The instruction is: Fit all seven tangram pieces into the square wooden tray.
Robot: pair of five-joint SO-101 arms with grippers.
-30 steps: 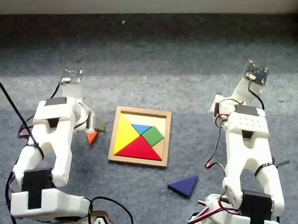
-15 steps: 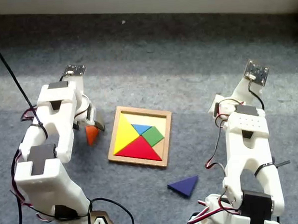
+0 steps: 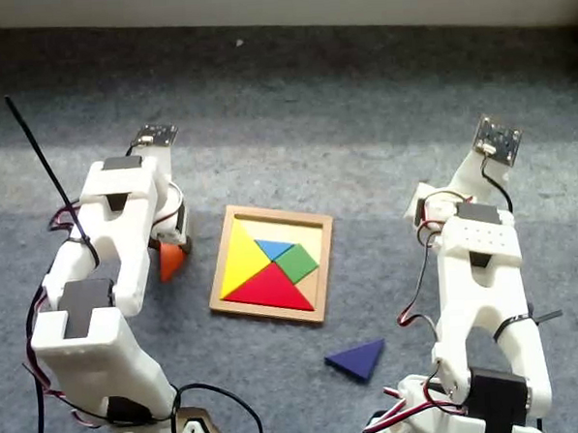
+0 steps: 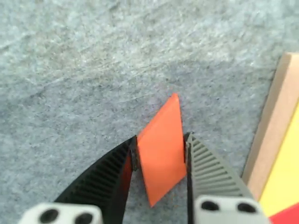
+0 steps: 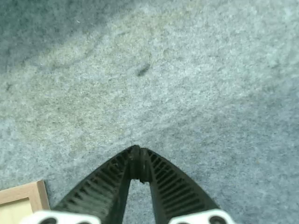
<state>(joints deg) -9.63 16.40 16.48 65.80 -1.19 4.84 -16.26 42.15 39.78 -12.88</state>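
Lying nearest the arm bases, a dark blue triangular piece rests on the grey felt-covered table, apart from the square wooden tray; farther on, the tray holds a red triangle, a yellow triangle, a green square and a small light blue triangle, fitted edge to edge, with bare wood showing along its far side and the side toward the right arm; just beside the tray's opposite edge, the left hand is clamped on an orange parallelogram piece, one finger against each of two opposite edges; well apart from the tray, the right hand hangs over the felt with its fingers pressed together.
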